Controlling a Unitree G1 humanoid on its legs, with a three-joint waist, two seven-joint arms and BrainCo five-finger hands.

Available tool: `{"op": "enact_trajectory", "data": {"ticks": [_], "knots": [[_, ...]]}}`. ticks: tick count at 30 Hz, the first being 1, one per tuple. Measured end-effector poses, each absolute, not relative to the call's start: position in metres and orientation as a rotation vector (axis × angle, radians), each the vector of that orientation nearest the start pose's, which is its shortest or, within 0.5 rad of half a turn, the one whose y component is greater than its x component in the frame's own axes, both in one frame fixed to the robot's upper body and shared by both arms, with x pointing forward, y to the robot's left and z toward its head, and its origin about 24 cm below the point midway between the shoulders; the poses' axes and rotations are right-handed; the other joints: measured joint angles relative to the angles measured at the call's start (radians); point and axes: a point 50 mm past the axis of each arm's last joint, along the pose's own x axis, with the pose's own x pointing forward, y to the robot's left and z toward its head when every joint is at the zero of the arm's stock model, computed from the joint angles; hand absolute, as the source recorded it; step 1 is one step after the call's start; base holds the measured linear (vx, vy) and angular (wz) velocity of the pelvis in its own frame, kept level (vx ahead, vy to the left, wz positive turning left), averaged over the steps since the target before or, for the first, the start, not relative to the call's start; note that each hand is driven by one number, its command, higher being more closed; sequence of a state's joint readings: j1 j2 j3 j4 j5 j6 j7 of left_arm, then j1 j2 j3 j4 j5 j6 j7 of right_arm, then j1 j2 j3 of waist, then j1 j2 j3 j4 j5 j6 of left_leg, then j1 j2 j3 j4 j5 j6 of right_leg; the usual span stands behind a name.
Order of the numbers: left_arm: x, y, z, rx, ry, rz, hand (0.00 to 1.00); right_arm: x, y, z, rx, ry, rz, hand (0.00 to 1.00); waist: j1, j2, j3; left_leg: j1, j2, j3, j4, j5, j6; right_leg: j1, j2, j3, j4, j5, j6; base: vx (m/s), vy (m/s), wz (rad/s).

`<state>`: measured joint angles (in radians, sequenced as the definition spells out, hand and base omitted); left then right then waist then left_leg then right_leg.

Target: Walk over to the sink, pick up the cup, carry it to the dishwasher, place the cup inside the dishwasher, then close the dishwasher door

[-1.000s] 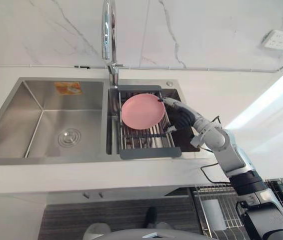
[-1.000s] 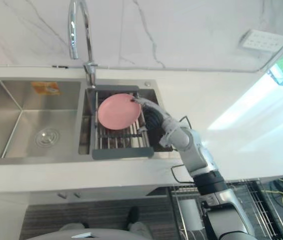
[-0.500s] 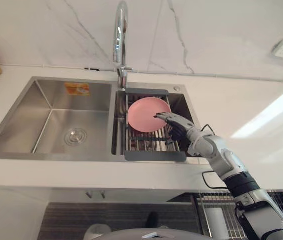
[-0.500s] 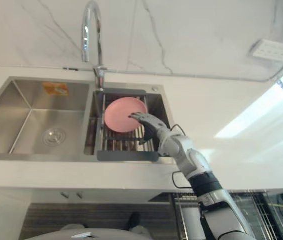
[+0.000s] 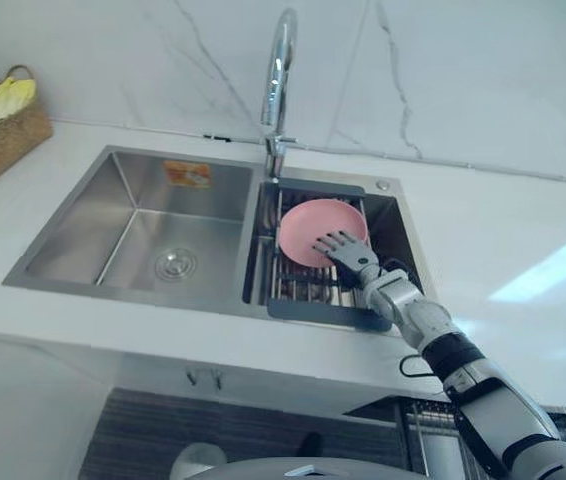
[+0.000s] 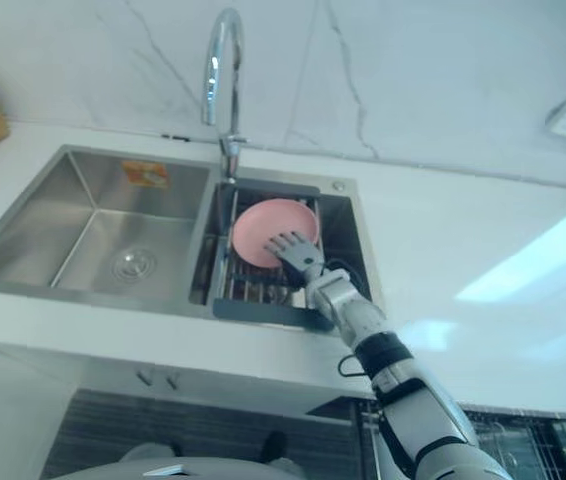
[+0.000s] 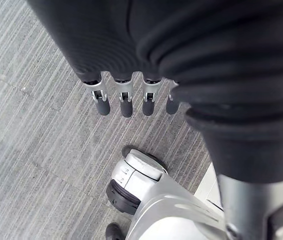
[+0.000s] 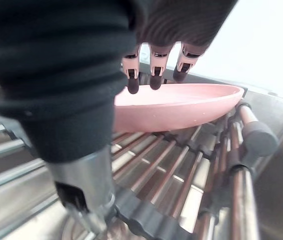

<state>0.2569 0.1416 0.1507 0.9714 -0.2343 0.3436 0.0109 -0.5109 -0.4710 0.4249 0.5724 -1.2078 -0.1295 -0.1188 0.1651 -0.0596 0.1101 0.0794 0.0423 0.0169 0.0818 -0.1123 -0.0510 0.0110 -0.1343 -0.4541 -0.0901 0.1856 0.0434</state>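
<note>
The right hand (image 5: 351,255) hovers over the right basin with its fingers (image 8: 156,75) straight and spread, holding nothing. Their dark tips sit just above the near rim of a shallow round pink dish (image 5: 308,222); whether they touch it I cannot tell. No cup is in view, so I take this pink dish for the thing to be picked up. It rests on a dark-framed rack of metal rods (image 5: 315,309) that spans the right basin of the stainless steel double sink (image 5: 123,205), below the curved chrome tap (image 5: 281,70). A white counter (image 5: 493,250) surrounds the sink, with a woven basket (image 5: 3,140) at its far left. The left hand (image 7: 125,100) hangs over the grey floor, fingers straight and empty. The step in hand looks to be the pick-up, with no grasp made yet. Next, the fingers need to lower over the rim and the thumb to come under its edge, pinching firmly, since the shallow wall offers little hold.
</note>
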Motion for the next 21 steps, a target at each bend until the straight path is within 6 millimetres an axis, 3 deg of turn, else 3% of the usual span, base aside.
{"op": "enact_trajectory", "data": {"ticks": [6, 21], "knots": [[0.0093, 0.2172, -0.1684, -0.220, 1.499, 0.393, 0.00, 0.3356, -0.1742, 0.0408, -1.829, -0.211, 0.268, 1.00, 0.006, 0.005, 0.004, -0.009, -0.001, -0.020, -0.005, 0.005, -0.002, 0.004, -0.002, -0.023, 0.000, -0.008, 0.005, -0.01, 0.002, 0.10], [0.0127, 0.2172, -0.1684, -0.195, 1.478, 0.378, 0.00, 0.3346, -0.1736, 0.0479, -1.801, -0.374, 0.136, 1.00, 0.010, 0.013, 0.018, 0.001, 0.001, -0.019, -0.015, 0.009, -0.003, 0.002, 0.000, -0.020, 0.000, -0.005, 0.001, 0.00, 0.002, 0.00]]}}
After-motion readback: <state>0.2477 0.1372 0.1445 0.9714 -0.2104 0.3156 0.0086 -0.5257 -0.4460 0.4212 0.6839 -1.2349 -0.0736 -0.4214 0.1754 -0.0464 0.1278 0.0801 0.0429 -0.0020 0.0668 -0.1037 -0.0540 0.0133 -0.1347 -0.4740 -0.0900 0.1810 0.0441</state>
